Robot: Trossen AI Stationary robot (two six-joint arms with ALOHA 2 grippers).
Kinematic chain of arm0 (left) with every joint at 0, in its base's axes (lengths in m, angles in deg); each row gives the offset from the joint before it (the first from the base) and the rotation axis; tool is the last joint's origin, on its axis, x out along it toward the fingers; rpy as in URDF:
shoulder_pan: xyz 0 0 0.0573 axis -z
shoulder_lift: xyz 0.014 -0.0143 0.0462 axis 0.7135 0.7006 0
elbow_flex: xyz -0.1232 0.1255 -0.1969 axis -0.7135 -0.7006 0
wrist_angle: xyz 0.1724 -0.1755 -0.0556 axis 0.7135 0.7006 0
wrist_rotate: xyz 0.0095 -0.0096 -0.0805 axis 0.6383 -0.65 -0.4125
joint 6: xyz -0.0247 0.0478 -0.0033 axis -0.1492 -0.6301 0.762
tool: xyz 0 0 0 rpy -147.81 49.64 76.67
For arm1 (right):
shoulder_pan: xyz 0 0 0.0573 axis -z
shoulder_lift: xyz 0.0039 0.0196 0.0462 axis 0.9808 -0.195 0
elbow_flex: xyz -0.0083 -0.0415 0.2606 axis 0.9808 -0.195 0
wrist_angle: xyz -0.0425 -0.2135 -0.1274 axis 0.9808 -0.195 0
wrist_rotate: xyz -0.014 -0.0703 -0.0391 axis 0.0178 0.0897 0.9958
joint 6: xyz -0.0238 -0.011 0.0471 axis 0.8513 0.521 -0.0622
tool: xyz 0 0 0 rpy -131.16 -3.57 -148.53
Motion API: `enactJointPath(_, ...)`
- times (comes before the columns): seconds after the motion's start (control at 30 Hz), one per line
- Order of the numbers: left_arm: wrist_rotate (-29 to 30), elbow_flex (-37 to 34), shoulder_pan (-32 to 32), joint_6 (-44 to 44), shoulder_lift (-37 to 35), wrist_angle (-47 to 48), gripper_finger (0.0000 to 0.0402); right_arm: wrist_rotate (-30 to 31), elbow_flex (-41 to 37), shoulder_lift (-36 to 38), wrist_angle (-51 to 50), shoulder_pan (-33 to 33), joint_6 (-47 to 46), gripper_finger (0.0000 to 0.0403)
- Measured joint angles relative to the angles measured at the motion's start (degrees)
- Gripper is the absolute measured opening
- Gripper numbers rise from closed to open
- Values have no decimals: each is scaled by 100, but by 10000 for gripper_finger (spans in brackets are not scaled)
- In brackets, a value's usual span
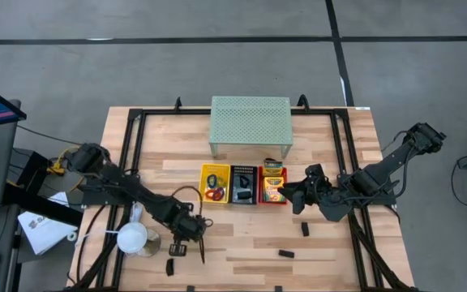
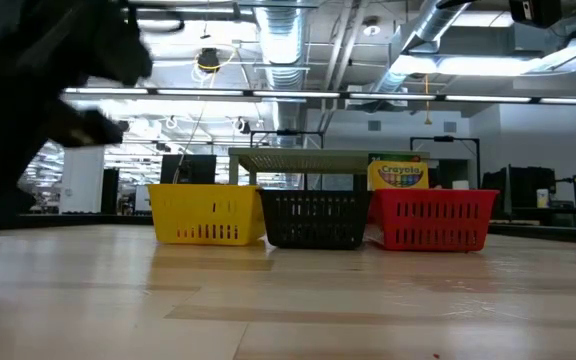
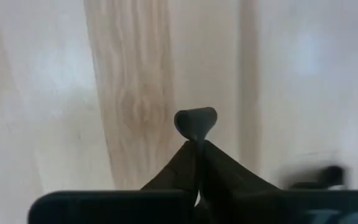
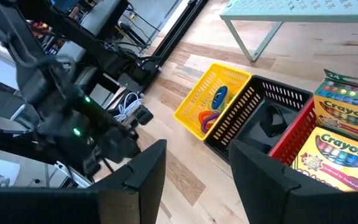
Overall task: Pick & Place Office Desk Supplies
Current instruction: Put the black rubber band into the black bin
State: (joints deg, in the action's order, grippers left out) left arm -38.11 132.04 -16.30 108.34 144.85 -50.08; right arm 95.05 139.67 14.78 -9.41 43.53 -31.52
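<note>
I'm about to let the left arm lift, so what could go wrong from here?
1. The left pincer is shut on only the edge of a small black clip, so the clip may slip out during the lift.
2. The white lamp-like object stands right beside that arm and could get knocked.
3. The right pincer waits open near the red basket, so the arms could crowd over the baskets.

Both arms are built of matte black, rounded link segments joined by bulkier cylindrical joints, and a thin dark cable is seen looping beside the left arm's forearm, with yellow-and-red wiring at its base. The left gripper [image 3: 196, 144] is formed of two black, tapering wedge-shaped fingers. The right gripper [image 4: 194, 171] is made of two broad, flat, black angular fingers [image 4: 143, 174] with bevelled edges.
</note>
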Motion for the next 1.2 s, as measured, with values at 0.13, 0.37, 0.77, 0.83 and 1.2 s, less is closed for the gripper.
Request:
enactJointPath(0.13, 110, 1, -237, 161, -538, -379, 4, 0, 0, 0, 18, 0, 0, 173)
enactJointPath(0.37, 310, 3, -840, 359, -1314, -1611, 2, 0, 0, 0, 17, 0, 12, 173)
enactJointPath(0.77, 1379, 135, -1890, 308, -626, -3998, 1, 28, 0, -1, 7, 0, 50, 173)
enactJointPath(0.83, 1412, 308, -2001, 165, -343, -3999, 1, 28, 0, -2, -1, 3, 50, 173)
enactJointPath(1.2, 1722, 751, -2313, 18, 799, -3631, 0, 42, 0, -2, 36, 73, 17, 173)
